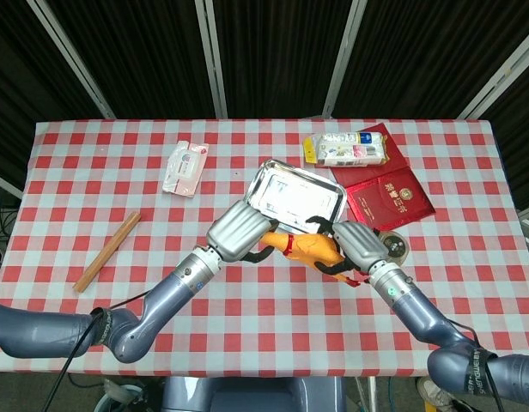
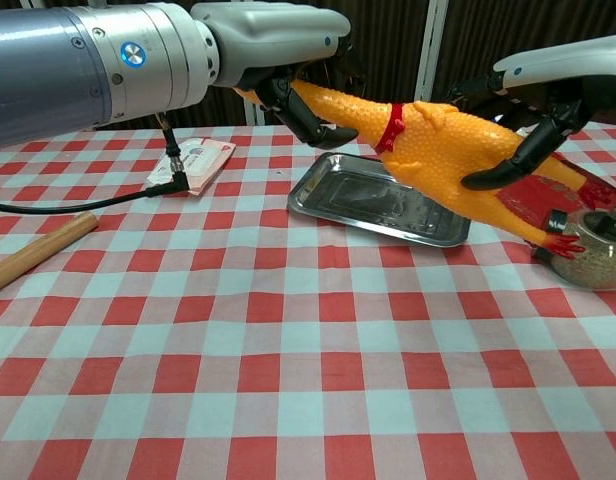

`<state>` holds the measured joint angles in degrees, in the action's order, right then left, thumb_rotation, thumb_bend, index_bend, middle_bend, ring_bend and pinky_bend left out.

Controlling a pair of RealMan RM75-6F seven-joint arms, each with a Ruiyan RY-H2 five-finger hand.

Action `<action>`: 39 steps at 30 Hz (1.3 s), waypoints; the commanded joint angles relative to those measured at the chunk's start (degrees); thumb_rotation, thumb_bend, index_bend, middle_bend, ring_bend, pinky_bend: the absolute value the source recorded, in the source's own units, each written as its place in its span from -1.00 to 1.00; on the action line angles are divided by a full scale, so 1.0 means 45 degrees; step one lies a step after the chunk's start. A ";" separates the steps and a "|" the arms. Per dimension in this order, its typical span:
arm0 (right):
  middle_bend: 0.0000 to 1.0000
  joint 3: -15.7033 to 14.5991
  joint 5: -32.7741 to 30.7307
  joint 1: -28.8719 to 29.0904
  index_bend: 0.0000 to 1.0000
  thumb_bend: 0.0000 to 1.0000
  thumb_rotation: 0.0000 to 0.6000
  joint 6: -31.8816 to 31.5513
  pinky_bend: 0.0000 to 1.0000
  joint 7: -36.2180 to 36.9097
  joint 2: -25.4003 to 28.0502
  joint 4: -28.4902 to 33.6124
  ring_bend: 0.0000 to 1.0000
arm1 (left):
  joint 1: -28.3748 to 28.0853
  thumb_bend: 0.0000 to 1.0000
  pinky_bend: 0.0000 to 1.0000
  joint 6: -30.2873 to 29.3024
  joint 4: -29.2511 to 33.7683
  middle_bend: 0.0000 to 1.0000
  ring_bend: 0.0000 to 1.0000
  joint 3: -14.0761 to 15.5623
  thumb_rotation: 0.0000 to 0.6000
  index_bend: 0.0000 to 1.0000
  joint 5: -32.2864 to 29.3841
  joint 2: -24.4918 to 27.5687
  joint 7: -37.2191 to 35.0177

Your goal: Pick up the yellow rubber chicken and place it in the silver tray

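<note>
The yellow rubber chicken (image 2: 443, 150) with a red collar hangs in the air, tilted head-up to the left, above the near edge of the silver tray (image 2: 373, 205). My left hand (image 2: 278, 45) grips its head and neck end; my right hand (image 2: 548, 100) holds its body near the legs. From the head view the chicken (image 1: 309, 251) shows between the left hand (image 1: 239, 230) and the right hand (image 1: 357, 245), just in front of the tray (image 1: 292, 190). The tray holds nothing.
A glass jar (image 2: 588, 250) stands right below the chicken's feet. Red booklets (image 1: 386, 197) and a snack packet (image 1: 346, 148) lie to the right of the tray. A white packet (image 1: 185, 167) and a wooden stick (image 1: 107, 251) lie on the left of the checkered table.
</note>
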<state>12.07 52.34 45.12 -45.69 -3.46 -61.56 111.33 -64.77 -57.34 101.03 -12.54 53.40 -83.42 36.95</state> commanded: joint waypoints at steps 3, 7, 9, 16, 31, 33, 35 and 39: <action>-0.66 0.0004 0.0201 -0.0054 -1.00 -0.52 1.00 0.0128 -0.75 0.0307 0.0161 0.0049 -0.81 | 0.0003 0.59 0.35 -0.0050 -0.0107 0.41 0.22 0.0023 1.00 0.35 0.0022 -0.0041 0.0025; -0.66 0.0022 0.0378 -0.0122 -1.00 -0.52 1.00 0.0160 -0.75 0.0556 0.0199 0.0016 -0.81 | 0.0039 0.59 0.35 -0.0071 -0.0108 0.41 0.21 0.0035 1.00 0.35 0.0080 -0.0036 -0.0050; -0.66 0.0023 0.0441 -0.0137 -1.00 -0.52 1.00 0.0166 -0.75 0.0640 0.0182 -0.0028 -0.81 | 0.0061 0.59 0.35 -0.0077 -0.0082 0.41 0.21 0.0055 1.00 0.35 0.0113 -0.0030 -0.0076; -0.61 0.0065 0.0376 -0.0083 -0.79 -0.52 1.00 0.0129 -0.57 0.0755 0.0050 -0.0086 -0.62 | 0.0082 0.59 0.35 -0.0075 -0.0035 0.41 0.21 0.0096 1.00 0.35 0.0181 -0.0103 -0.0118; 0.70 0.0382 0.0594 -0.0330 0.82 0.22 1.00 -0.1203 0.91 0.0767 -0.0615 -0.0508 0.81 | 0.0113 0.59 0.35 0.0043 0.0098 0.41 0.22 0.0023 1.00 0.34 0.0176 -0.0071 -0.0410; 0.83 0.0384 0.0630 -0.0348 0.95 0.27 1.00 -0.1280 0.98 0.0721 -0.0654 -0.0556 0.92 | 0.0109 0.59 0.35 0.0067 0.0100 0.41 0.21 0.0018 1.00 0.34 0.0169 -0.0062 -0.0434; 0.92 0.0371 0.0670 -0.0364 1.00 0.31 1.00 -0.1372 1.00 0.0637 -0.0714 -0.0615 0.98 | 0.0104 0.59 0.35 0.0075 0.0099 0.41 0.22 0.0024 1.00 0.34 0.0172 -0.0068 -0.0433; 0.99 0.0362 0.0667 -0.0371 1.00 0.34 1.00 -0.1397 1.00 0.0556 -0.0736 -0.0645 1.00 | 0.0099 0.59 0.35 0.0060 0.0095 0.41 0.21 0.0024 1.00 0.34 0.0164 -0.0085 -0.0417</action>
<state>13.72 55.36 43.45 -51.98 -0.89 -64.88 108.45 -64.32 -57.07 101.46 -12.43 54.14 -83.80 35.07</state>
